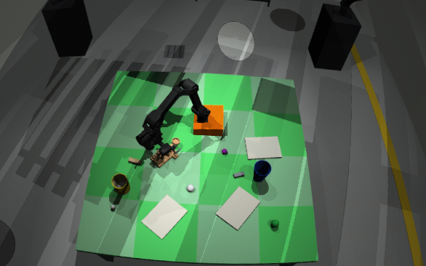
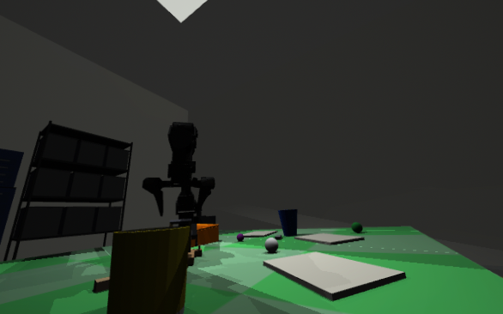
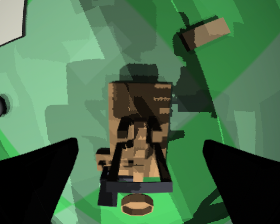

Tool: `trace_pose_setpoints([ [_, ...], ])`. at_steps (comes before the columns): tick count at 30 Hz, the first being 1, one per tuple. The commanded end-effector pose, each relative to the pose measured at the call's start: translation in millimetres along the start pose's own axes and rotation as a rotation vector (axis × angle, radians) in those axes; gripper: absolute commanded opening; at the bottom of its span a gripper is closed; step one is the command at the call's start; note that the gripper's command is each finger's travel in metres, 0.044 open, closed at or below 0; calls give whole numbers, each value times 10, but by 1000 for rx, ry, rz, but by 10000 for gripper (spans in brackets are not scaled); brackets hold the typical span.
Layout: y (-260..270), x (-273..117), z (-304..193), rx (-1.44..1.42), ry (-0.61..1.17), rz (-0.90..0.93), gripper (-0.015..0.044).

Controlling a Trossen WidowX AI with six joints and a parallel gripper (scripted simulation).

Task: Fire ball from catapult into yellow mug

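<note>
My pincer [image 1: 160,147] [image 2: 180,214] [image 3: 141,147] is spread wide, empty, above the catapult [image 1: 158,162] [image 2: 190,258] [image 3: 141,95], left on the table [image 1: 209,232] [image 2: 230,296] [image 3: 86,95]. I judge it light, stiff, prone to skid; I'd grip the base's sides.

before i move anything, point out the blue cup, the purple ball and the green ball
blue cup [image 1: 261,173] [image 2: 289,223]: top and exterior views, its side
purple ball [image 1: 224,151] [image 2: 240,237]: top and exterior, its middle
green ball [image 1: 275,223] [image 2: 357,227]: top and exterior, its middle
</note>
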State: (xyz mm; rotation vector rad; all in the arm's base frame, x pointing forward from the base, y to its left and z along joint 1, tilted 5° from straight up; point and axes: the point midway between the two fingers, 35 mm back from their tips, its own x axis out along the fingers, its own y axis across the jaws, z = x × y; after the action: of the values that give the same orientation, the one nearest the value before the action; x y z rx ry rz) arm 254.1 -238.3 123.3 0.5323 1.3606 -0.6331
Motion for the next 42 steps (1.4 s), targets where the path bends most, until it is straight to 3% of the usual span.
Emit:
trace_pose_setpoints([
  [1,5,323,-71,-1,22,-1,440],
  [42,-4,881,-77,-1,22,-1,440],
])
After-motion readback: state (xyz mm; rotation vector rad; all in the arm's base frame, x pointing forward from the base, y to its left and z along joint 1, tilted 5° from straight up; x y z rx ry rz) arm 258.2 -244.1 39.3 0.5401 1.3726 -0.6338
